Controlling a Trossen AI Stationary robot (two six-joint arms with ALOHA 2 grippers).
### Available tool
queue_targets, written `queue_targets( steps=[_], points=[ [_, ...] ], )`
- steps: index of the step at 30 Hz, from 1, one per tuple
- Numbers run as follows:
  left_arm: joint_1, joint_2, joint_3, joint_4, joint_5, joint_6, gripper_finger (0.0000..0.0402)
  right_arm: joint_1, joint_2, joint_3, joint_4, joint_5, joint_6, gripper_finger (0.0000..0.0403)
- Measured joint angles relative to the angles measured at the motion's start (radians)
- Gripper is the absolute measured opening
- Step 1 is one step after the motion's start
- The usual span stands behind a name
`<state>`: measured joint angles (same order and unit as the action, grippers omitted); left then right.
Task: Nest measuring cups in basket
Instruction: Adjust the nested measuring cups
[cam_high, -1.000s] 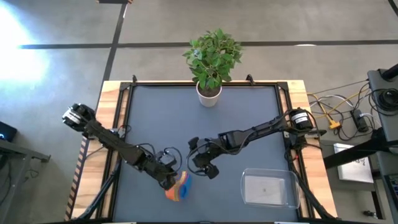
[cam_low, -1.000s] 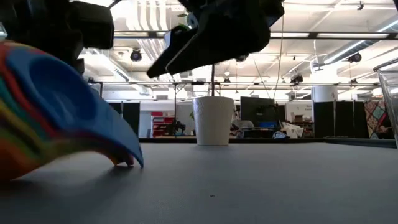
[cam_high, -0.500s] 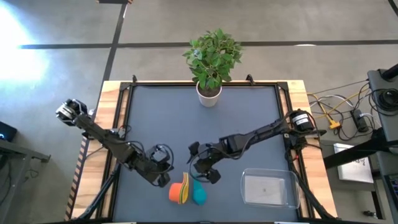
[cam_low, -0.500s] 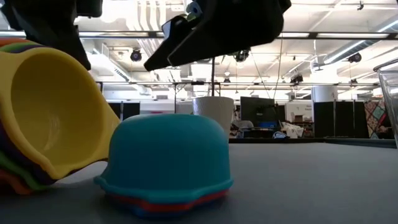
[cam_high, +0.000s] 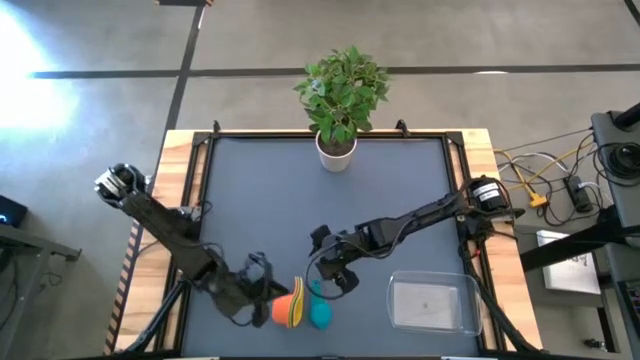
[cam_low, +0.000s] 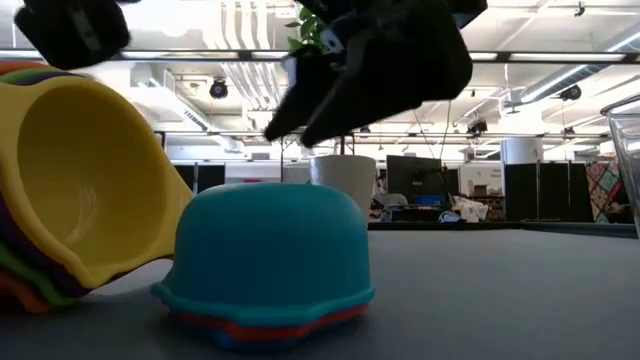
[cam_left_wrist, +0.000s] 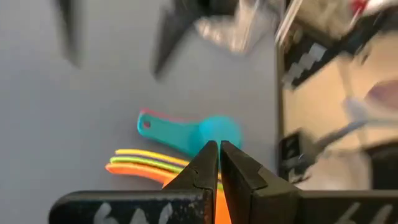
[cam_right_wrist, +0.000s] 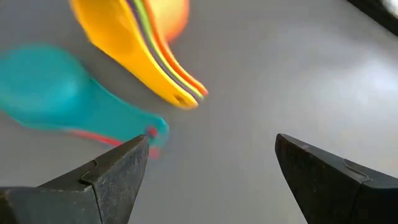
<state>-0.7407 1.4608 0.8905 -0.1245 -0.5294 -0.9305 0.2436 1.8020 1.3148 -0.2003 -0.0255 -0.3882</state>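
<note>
Left gripper (cam_high: 262, 291) well up over the near part of the table (cam_high: 260, 190), fingers pressed together with nothing between them. Directly ahead of its tips, just beside them, lies a nested stack of measuring cups (cam_high: 289, 303) tipped on its side: orange outermost toward the gripper, then green, purple and yellow layers, the yellow cup's (cam_low: 75, 180) open mouth facing the low camera. From the left wrist view the stack's flat handles (cam_left_wrist: 146, 163) fan out together, yellow over green over orange.

Just past that stack, on the side away from the left gripper, a teal cup (cam_high: 320, 315) sits mouth-down on the mat, touching or very nearly touching the yellow one. A red rim (cam_low: 265, 326) shows under the teal edge, and a blue line beneath the red, so other cups are nested beneath it. Its teal handle (cam_left_wrist: 161, 129) points toward the far side of the table.

Right gripper (cam_high: 331, 281) hangs above the mat just behind the teal cup, jaws spread wide, holding nothing; both cup groups lie ahead of its tips in the right wrist view.

Clear basket (cam_high: 432, 305) sits to the right gripper's outer side, near, holding no cups. Potted plant (cam_high: 340, 100) stands well beyond both grippers, at the far edge.
</note>
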Motion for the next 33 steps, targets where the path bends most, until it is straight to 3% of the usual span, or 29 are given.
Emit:
queue_targets(
  steps=[6, 14, 20, 24, 33],
  points=[
    [0.019, 0.18, 0.212, -0.222, 0.082, 0.042, 0.0, -0.002, -0.143, -0.105, -0.041, 0.064, 0.071, 0.0338],
    [0.029, 0.323, 0.449, -0.38, 0.106, 0.128, 0.0, -0.002, -0.419, -0.342, 0.119, 0.108, 0.138, 0.0327],
    [0.043, 0.428, 0.591, -0.608, 0.131, 0.116, 0.0, -0.002, -0.554, -0.441, 0.205, 0.11, 0.17, 0.0327],
    [0.047, 0.488, 0.65, -0.727, 0.163, 0.083, 0.0, -0.002, -0.586, -0.472, 0.229, 0.124, 0.171, 0.0327],
    [0.044, 0.487, 0.643, -0.756, 0.183, 0.053, 0.0, -0.002, -0.576, -0.474, 0.239, 0.142, 0.169, 0.0327]
  ],
)
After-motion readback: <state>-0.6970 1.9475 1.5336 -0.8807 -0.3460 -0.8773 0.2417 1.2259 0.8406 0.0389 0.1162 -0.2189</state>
